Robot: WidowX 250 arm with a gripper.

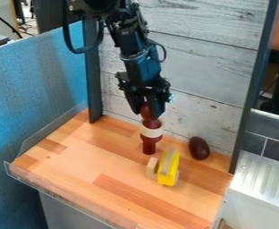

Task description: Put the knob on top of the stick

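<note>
Now hanging down from the top of the frame, and here at centre, with the gripper [146,109] pinched narrow on the dark red knob [145,114]! Right beneath, look at the dark red stick [149,146], upright, with a cream band [151,129] around it; no telling between touching and just apart. Over to the right, see the dark brown egg-shaped object [199,148], then, below centre, the yellow block [168,168] beside a small wooden block [152,167], all on the wooden tabletop [70,167].

No readable text, labels or numbers — on any thing or surface.
</note>
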